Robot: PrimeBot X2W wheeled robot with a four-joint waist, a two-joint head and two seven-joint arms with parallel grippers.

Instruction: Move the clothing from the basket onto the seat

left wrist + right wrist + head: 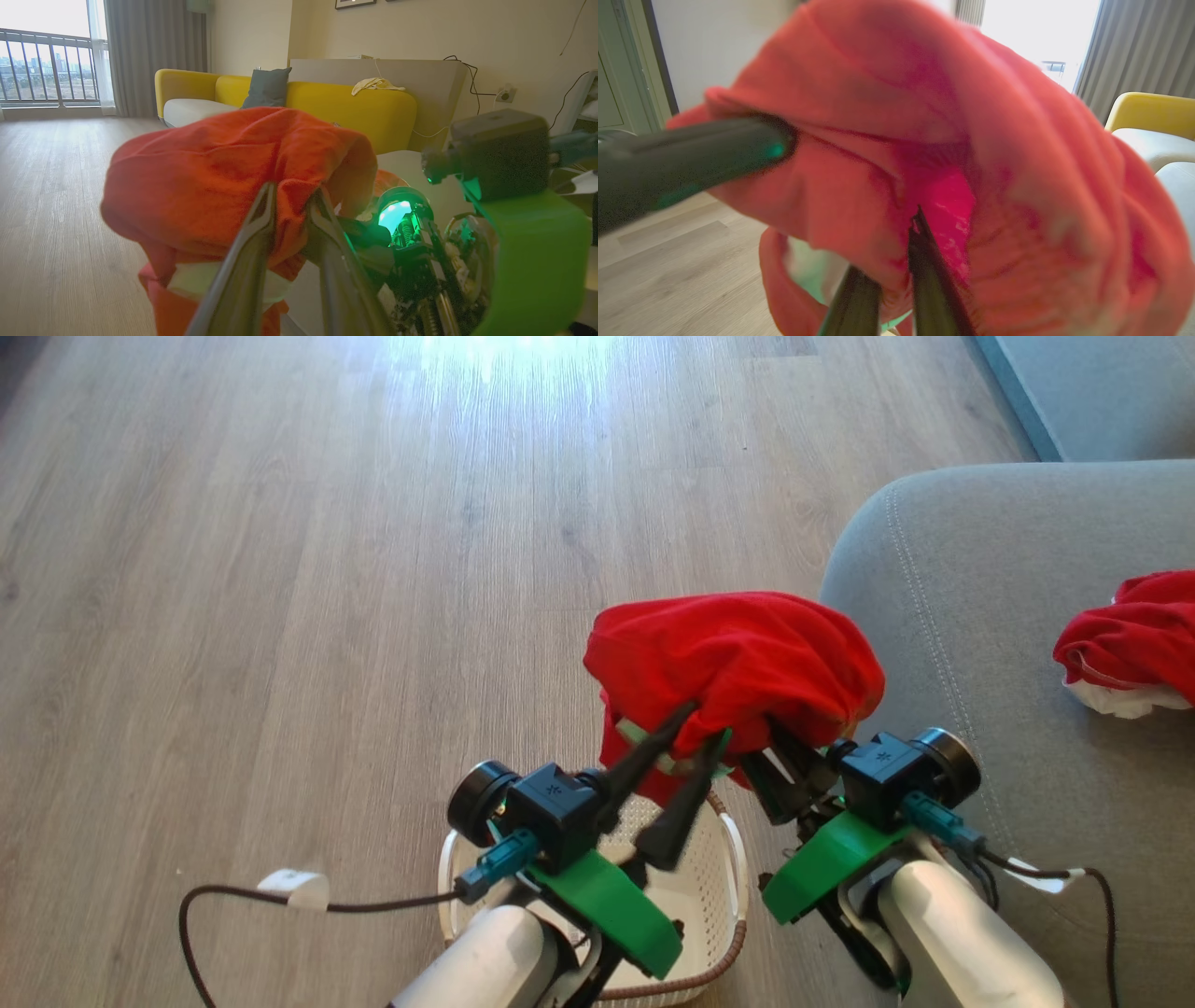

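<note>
Closest to my head camera sit my pale, rounded left forearm (485,961) and right forearm (962,943). Each carries a bright green plastic bracket and a boxy black camera block. A thin black cable (392,901) trails left from my arm over the floor.

Just beyond my left arm stands the cream basket (733,943), with perforated plastic walls and a brown braided rim.

Above its far rim my left gripper (707,723) points its long, dark, tapering fingers up into the red garment (738,653). They stand a little apart with a fold of cloth between them, and I cannot tell whether they pinch it. My right gripper (780,747) has its fingers close together, clamped on the cloth from below.

That garment is soft and matte, bunched into a rounded mound in the air over the basket, just beside the sofa's corner. A pale band shows at its lower edge.

To my right the grey sofa (980,663) has woven upholstery, rounded edges and one line of pale stitching. On its seat lies a second red garment (1134,635), crumpled, with white trim underneath.

Farther off, the grey-brown wood-plank floor (280,569) runs into bright glare.
</note>
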